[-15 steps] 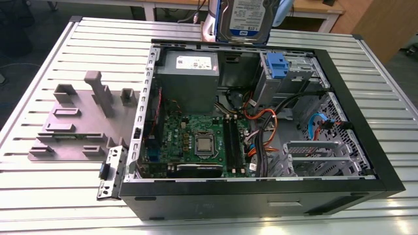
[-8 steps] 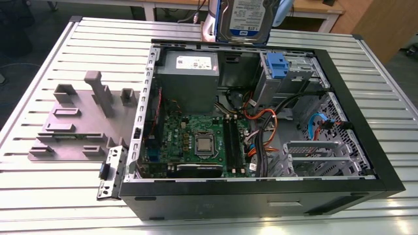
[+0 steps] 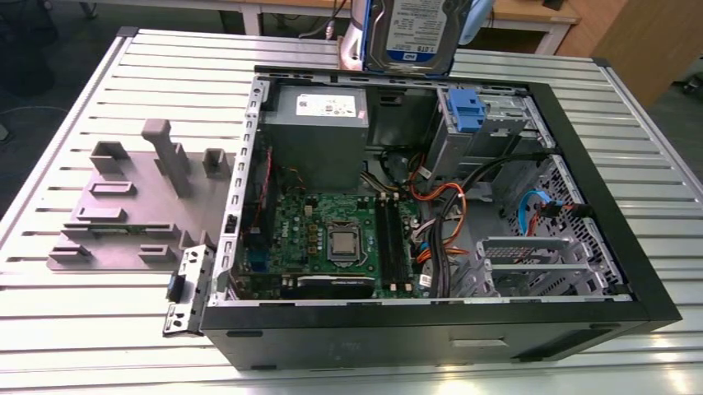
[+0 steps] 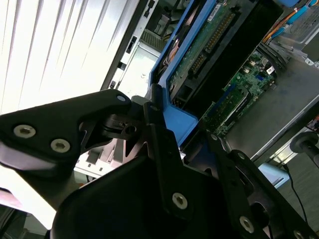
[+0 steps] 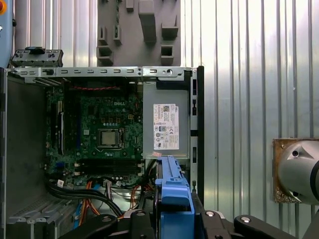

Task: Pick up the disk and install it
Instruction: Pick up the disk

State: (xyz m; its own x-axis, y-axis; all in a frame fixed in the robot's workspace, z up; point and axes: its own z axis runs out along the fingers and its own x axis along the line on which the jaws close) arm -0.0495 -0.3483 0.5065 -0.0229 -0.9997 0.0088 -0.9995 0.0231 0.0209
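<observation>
Gripping the disk (image 3: pixel 416 37) by the end of its blue carrier, the gripper (image 4: pixel 169 130) has its black fingers pressed together on the plastic frame, one on each side. In both wrist views the carrier juts out from between the fingers.

In the exterior view the disk hangs in the air, clear of any surface, above the far wall of the computer case (image 3: pixel 439 317). It stands roughly on edge with its blue-and-white label facing the camera. In the second wrist view its green circuit-board underside shows inside the blue frame.

The case, a black tower laid on its side with the panel off, rests on the slatted metal table (image 3: pixel 88 329) and takes up the middle and the exterior view's right of the surface. Inside it:
- a grey power supply box (image 3: pixel 318 123) with a white sticker sits at the far wall;
- the green motherboard (image 3: pixel 329 239) lies nearer the front wall;
- a blue latch piece (image 3: pixel 466 111) sits in the drive bay at the far corner, on the exterior view's right;
- orange and black cables (image 3: pixel 439 197) run between the bay and the board.

A grey fixture plate (image 3: pixel 132 214) with raised blocks lies on the table just beside the case, toward the table's edge on the exterior view's left.

In the first wrist view the carrier (image 5: pixel 172 194) lines up over the case edge beside the power supply box.
</observation>
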